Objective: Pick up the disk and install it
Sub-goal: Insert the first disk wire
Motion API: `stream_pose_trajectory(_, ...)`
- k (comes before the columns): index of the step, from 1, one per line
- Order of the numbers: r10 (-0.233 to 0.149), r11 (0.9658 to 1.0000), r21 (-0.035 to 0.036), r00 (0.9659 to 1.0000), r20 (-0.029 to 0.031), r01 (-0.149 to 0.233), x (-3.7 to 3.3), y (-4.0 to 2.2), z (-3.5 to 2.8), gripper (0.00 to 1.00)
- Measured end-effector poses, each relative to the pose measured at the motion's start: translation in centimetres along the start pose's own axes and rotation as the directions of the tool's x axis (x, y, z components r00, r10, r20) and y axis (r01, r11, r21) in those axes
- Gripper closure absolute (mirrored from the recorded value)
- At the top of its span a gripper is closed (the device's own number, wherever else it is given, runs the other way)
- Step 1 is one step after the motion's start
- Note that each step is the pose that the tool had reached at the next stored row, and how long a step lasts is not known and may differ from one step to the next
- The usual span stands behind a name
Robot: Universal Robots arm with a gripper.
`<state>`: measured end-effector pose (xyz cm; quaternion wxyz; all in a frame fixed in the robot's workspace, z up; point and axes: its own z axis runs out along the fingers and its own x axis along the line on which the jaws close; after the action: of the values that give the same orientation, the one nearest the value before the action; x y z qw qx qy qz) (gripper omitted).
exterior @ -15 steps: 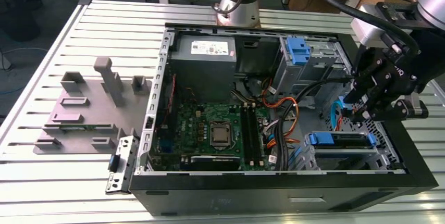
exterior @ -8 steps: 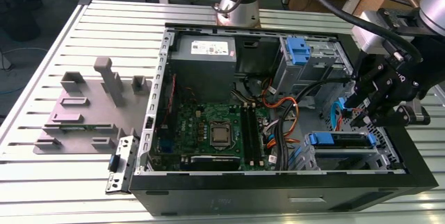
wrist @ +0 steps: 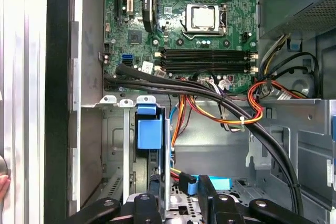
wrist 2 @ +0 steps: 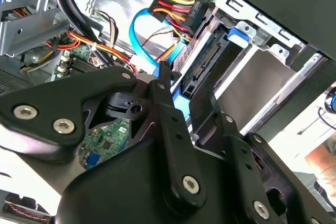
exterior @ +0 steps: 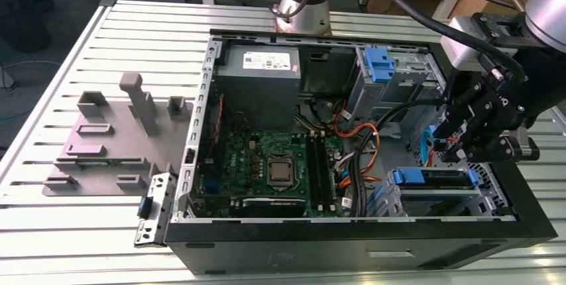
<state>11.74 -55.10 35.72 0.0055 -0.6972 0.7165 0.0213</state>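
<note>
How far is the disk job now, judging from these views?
Done: the disk is in its bay. In hand: nothing, the hand is beside it, at the drive cage. Left: nothing more to see of the disk job.

Gripper (wrist 2: 186,90): black linkage in the foreground, nose right at the near end of the disk. Can't judge contact.
Disk (wrist 2: 202,66): standing on edge in the drive cage, dark connector edge towards the camera.
Blue rail (wrist 2: 237,34): plastic, at the far end of that edge.
Drive cage (wrist 2: 268,72): bare grey sheet metal just beside the disk, under the black case rim (wrist 2: 294,3).
Power plug (wrist 2: 176,4): black, with red, yellow and black wires, close to the connector edge. Mated or not, can't tell.
Data cable (wrist 2: 137,35): light blue, looping down towards the gripper.
Motherboard (wrist 2: 107,137): green, visible through a gap in the linkage.
Wire bundle (wrist 2: 84,43): orange, red and yellow, lying over the board.
</note>
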Motion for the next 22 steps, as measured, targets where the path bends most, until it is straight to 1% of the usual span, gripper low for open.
stream_pose_trajectory(6, 0.000, 1.0000, 0.0000, 1.0000, -0.0004, 0.000, 0.03, 0.00, 0.34, 0.58)
stream_pose_trajectory(14, 0.000, 1.0000, 0.0000, 1.0000, -0.0003, 0.000, 0.04, 0.00, 0.36, 0.58)
stream_pose_trajectory(16, 0.000, 1.0000, 0.0000, 1.0000, -0.0003, 0.000, 0.04, 0.00, 0.37, 0.60)
stream_pose_trajectory(19, 0.000, 1.0000, 0.0000, 1.0000, -0.0003, 0.000, 0.04, 0.00, 0.37, 0.78)
stream_pose_trajectory(20, 0.000, 1.0000, 0.0000, 1.0000, -0.0003, 0.000, 0.04, 0.00, 0.37, 0.78)
stream_pose_trajectory(21, 0.000, 1.0000, 0.0000, 1.0000, -0.0003, 0.000, 0.04, -0.01, 0.37, 0.84)
stream_pose_trajectory(22, 0.000, 1.0000, 0.0000, 1.0000, -0.0003, 0.000, 0.04, 0.00, 0.38, 0.84)
